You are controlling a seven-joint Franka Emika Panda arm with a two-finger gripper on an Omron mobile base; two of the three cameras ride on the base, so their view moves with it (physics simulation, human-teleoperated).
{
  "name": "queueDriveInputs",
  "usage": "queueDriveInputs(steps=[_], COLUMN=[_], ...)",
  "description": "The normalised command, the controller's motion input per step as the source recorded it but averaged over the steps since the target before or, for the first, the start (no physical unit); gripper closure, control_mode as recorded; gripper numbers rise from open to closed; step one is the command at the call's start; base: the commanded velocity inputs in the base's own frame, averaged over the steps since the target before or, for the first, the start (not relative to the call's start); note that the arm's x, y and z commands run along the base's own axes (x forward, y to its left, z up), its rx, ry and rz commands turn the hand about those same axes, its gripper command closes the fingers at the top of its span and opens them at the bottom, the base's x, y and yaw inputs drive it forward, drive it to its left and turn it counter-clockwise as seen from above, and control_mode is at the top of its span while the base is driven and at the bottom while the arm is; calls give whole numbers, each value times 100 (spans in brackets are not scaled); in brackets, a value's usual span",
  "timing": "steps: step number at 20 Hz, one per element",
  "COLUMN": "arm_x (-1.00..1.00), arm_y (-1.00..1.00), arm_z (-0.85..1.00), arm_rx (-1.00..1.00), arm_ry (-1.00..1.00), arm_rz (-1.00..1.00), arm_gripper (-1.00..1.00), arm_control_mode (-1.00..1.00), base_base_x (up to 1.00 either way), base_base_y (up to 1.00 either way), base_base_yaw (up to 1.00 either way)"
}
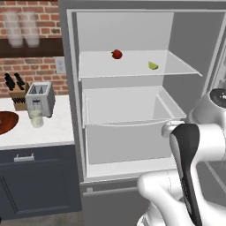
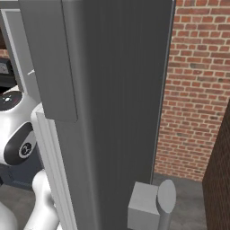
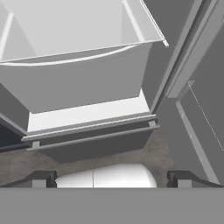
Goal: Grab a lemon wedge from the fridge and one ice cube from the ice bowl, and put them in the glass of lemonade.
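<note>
My fingers (image 3: 112, 178) stand wide and empty, low before the open fridge (image 1: 132, 176). Above and beyond them the lemon wedge (image 1: 153, 65) waits on the upper shelf. Far left, the glass of lemonade (image 1: 36, 118) sits on the tabletop (image 1: 53, 128); nothing fetched yet.

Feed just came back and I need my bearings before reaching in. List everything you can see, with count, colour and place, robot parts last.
fridge: 1, dark grey, door open, white shelves and drawer inside
lemon wedge: 1, yellow-green, right side of the upper fridge shelf
red fruit: 1, red, small and round, same shelf, left of the wedge
glass of lemonade: 1, clear with pale yellowish liquid, on the counter in front of the toaster
toaster: 1, silver-grey, on the counter
knife block: 1, brown with black handles, left of the toaster
ice bowl: 1, reddish-brown, left counter edge, partly cut off
frosted glasses: 2, pale, on the wall shelf
gripper: 1, dark fingertips, open, low before the fridge drawer
</note>
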Motion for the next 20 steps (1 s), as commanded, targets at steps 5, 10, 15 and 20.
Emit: queueDriveInputs(steps=[5, 10, 15, 20], arm_x=[12, 27, 36, 44], arm_y=[0, 0, 0, -1], arm_z=[5, 27, 45, 58], arm_rx=[0, -1, -1, 0], arm_ry=[-2, -18, -26, -24], arm_rz=[0, 3, 3, 1], arm_gripper=[-100, -100, -100, -100], arm_control_mode=[-100, -100, -100, -100], base_base_x=[0, 0, 0, 0], base_base_y=[0, 0, 0, 0], base_base_yaw=[0, 0, 0, 0])
